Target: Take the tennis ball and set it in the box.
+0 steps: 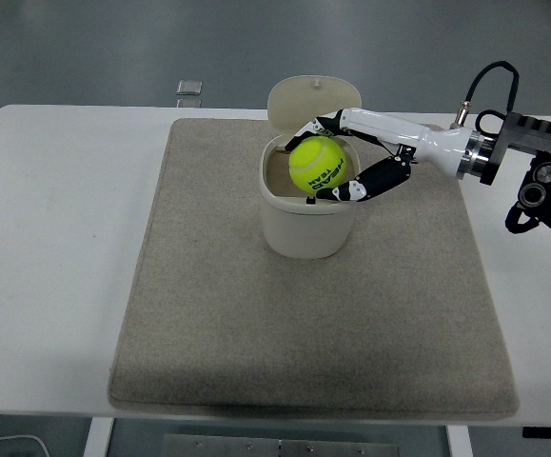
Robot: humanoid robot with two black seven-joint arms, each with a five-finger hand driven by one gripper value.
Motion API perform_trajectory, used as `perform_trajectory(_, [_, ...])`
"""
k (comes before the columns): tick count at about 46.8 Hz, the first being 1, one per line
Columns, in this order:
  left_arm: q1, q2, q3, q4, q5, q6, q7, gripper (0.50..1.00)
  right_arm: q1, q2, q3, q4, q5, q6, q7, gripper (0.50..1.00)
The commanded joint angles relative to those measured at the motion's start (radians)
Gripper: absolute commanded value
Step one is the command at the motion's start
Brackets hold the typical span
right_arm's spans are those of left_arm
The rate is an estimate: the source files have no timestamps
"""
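Observation:
A yellow-green tennis ball (317, 164) sits in the mouth of a cream round box (305, 228) with its lid (313, 99) hinged up at the back. My right hand (324, 160) reaches in from the right and is shut on the ball, its fingers curled over the top and its thumb under the near side. The ball is just above the box's rim and partly inside the opening. The box's floor is hidden by the ball and hand. The left arm does not show.
The box stands on a beige mat (313, 324) that covers the middle of the white table (56, 248). A small grey object (189, 89) lies past the table's far edge. My right forearm (532, 162) hangs over the table's right side.

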Motion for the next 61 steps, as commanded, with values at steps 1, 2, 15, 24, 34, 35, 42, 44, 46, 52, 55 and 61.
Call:
perform_trajectory(1, [0.0,0.0,0.0,0.0,0.0,0.001,0.0,0.992,0.0,0.0,0.0,0.0,0.0,0.003,0.0,0.827])
perform_trajectory(2, [0.0,0.0,0.0,0.0,0.0,0.001,0.0,0.992,0.0,-0.002,0.0,0.0,0.0,0.004,0.0,0.827])
perform_trajectory(15, [0.0,0.0,0.0,0.0,0.0,0.001,0.0,0.992,-0.006,-0.003,0.0,0.0,0.002,0.009,0.0,0.856])
perform_trajectory(24, [0.0,0.0,0.0,0.0,0.0,0.001,0.001,0.992,-0.006,-0.003,0.0,0.0,0.002,0.011,0.0,0.86])
perform_trajectory(34, [0.0,0.0,0.0,0.0,0.0,0.001,0.0,0.992,-0.006,-0.017,0.003,0.002,0.006,0.026,0.002,0.86])
perform_trajectory(35, [0.0,0.0,0.0,0.0,0.0,0.001,0.0,0.992,-0.008,-0.02,0.004,0.002,0.006,0.035,0.002,0.86])
perform_trajectory(42, [0.0,0.0,0.0,0.0,0.0,0.001,0.0,0.992,-0.008,-0.045,0.026,0.002,0.07,0.135,0.005,0.86])
perform_trajectory(44, [0.0,0.0,0.0,0.0,0.0,0.001,0.0,0.992,-0.008,-0.065,0.024,0.002,0.119,0.156,0.005,0.86])
perform_trajectory(46, [0.0,0.0,0.0,0.0,0.0,0.001,0.001,0.992,-0.008,-0.082,0.023,0.002,0.164,0.175,0.003,0.86])
perform_trajectory(52, [0.0,0.0,0.001,0.0,0.0,0.001,0.001,0.992,-0.008,-0.126,0.023,0.002,0.235,0.227,0.002,0.86])
perform_trajectory(55, [0.0,0.0,0.001,0.0,0.0,0.001,0.0,0.992,-0.016,-0.143,0.023,-0.003,0.259,0.235,0.002,0.86])
perform_trajectory(61, [0.0,0.0,0.0,0.0,0.0,-0.001,0.001,0.992,-0.031,-0.155,0.021,-0.05,0.333,0.233,0.0,0.858])
